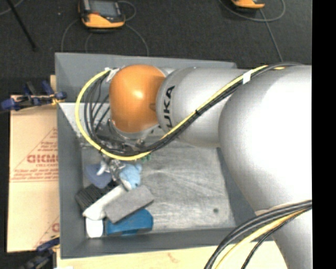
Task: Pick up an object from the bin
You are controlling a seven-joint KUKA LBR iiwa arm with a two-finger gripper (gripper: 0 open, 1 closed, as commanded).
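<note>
The arm (262, 136) is bent low so that the hand (113, 168) is placed over a pale blue object (132, 177); its opening cannot be told.

A heap (118, 207) lies at the near left of the bin (210, 173)

Low at the left of the frame, in the corner of the bin (67, 184), a grey foam block (128, 204) lies tilted across a white tube (100, 207) and a blue object (131, 223). A black piece (88, 195) lies just beside them. At the upper left, an orange-and-black device (102, 13) lies on the dark floor (173, 31).
</note>
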